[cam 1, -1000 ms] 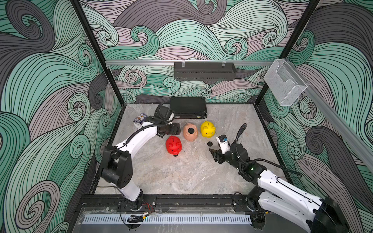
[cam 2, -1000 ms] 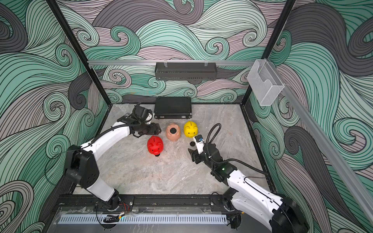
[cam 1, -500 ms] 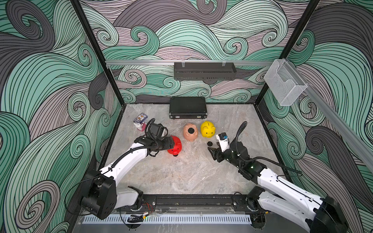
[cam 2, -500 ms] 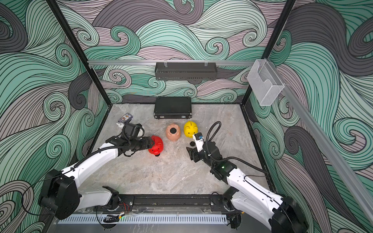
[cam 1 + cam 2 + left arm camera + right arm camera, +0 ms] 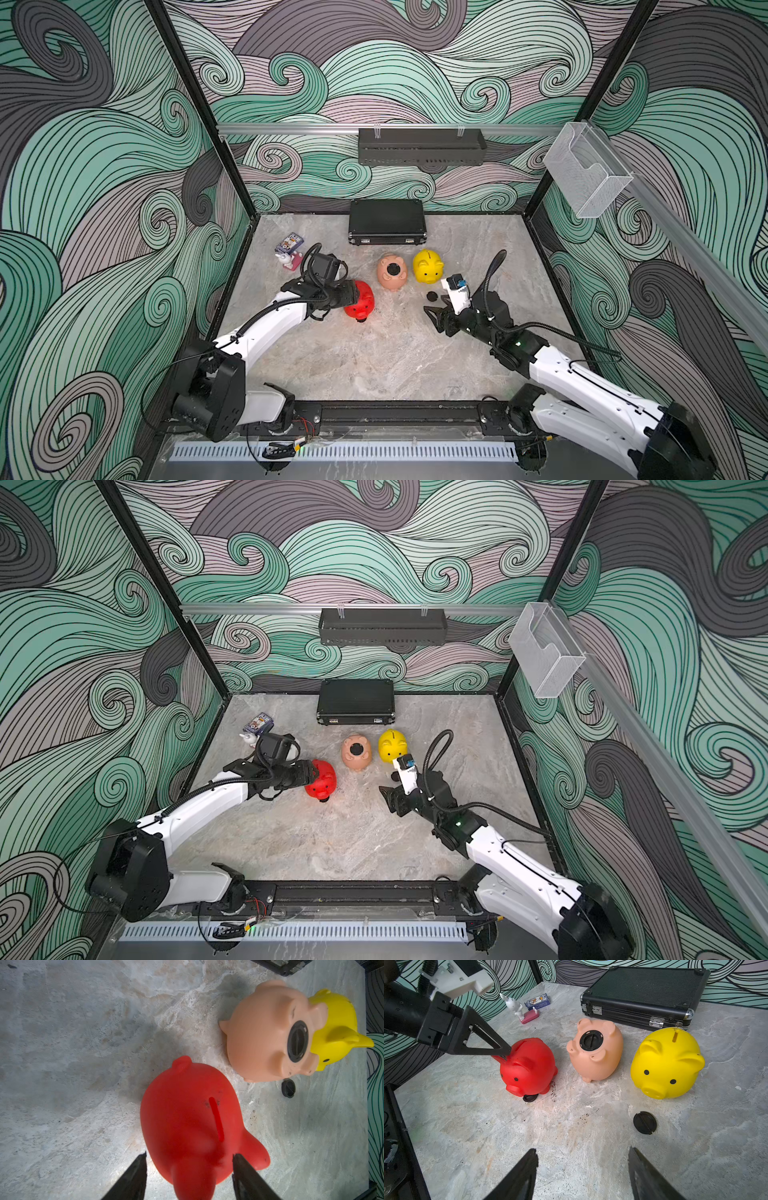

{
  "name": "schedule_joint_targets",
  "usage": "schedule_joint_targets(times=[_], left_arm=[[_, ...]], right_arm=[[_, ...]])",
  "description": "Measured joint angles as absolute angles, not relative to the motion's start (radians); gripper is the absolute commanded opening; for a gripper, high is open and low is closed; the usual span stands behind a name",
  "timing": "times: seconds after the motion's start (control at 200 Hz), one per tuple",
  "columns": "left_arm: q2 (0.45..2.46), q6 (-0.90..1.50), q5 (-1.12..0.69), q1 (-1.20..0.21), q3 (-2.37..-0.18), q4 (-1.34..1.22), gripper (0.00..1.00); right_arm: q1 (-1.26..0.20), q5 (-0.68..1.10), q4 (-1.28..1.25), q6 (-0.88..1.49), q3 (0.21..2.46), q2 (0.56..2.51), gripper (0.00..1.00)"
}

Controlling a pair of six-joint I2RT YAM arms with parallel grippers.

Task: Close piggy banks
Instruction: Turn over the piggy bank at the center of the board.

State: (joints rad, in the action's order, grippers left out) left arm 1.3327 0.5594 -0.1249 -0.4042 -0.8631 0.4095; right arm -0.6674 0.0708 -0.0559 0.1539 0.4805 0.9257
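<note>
Our left fingers (image 5: 133,1178) have swung from the back of the desk (image 5: 374,365) to straddle the red pig (image 5: 187,1115) standing there, narrowing; whether they grasp it yet we cannot tell. Right fingers (image 5: 523,1176) stay released near the loose plug (image 5: 644,1122) before the yellow pig (image 5: 666,1064), so closing is still ahead

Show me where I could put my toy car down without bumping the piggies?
The widest bare floor lies between the red pig, the right gripper and the black front rail. Another bare patch sits right of the black case. It is crowded around the peach pig, yellow pig and loose plug.
</note>
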Motion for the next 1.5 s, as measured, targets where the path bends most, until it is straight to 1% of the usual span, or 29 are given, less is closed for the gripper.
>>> schedule_joint_targets(times=[0.46, 0.535, 0.675, 1.121, 1.501], left_arm=[[1.366, 0.561, -0.14, -0.402, -0.863, 0.39, 0.51], [1.366, 0.561, -0.142, -0.402, -0.863, 0.389, 0.52], [1.366, 0.563, -0.145, -0.402, -0.862, 0.39, 0.56], [1.359, 0.581, -0.168, -0.402, -0.856, 0.404, 0.54], [1.344, 0.587, -0.174, -0.401, -0.846, 0.411, 0.39]], right_arm=[[-0.667, 0.075, -0.056, 0.148, 0.48, 0.93, 0.7], [-0.667, 0.075, -0.056, 0.146, 0.48, 0.934, 0.7], [-0.667, 0.075, -0.056, 0.146, 0.48, 0.935, 0.7], [-0.667, 0.075, -0.056, 0.142, 0.48, 0.935, 0.7], [-0.667, 0.075, -0.056, 0.142, 0.48, 0.947, 0.7]])
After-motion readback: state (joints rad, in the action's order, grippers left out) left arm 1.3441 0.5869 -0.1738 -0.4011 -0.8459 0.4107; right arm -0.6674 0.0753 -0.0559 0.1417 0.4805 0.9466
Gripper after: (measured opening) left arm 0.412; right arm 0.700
